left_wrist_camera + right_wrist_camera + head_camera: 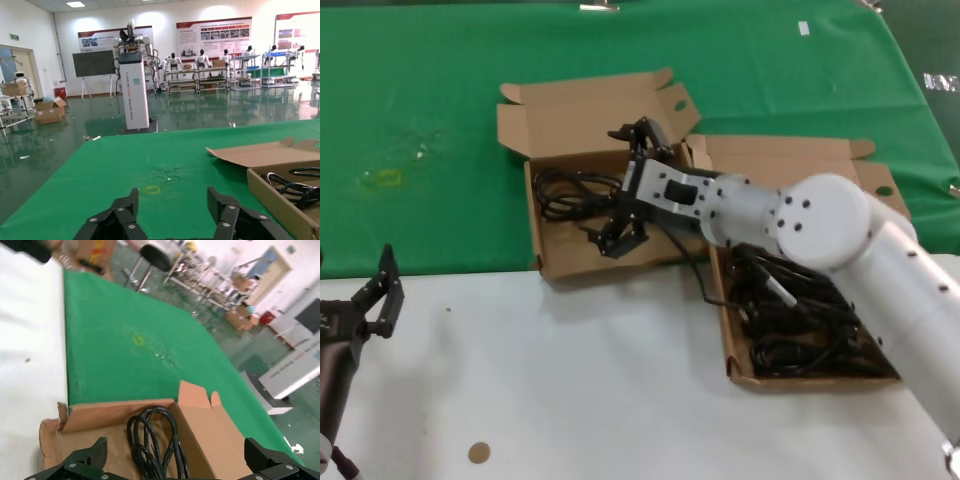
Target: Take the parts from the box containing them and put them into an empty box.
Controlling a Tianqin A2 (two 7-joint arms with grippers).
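Two open cardboard boxes sit side by side. The left box (552,255) holds one coiled black power cord (563,190). The right box (790,380) holds several black power cords (800,325). My right gripper (630,190) is open and empty, low over the left box, its jaws spread wide just right of that cord. In the right wrist view the cord (150,440) lies between the spread fingers (95,455), inside the box wall (207,427). A black cable (698,270) trails from the left box toward the right one. My left gripper (380,295) is open and parked at the left.
The boxes straddle the edge between green cloth (420,90) and white tabletop (600,380). A small brown disc (478,452) lies on the white front. In the left wrist view, the left box (280,197) and its cord (295,189) show to one side of the gripper (172,212).
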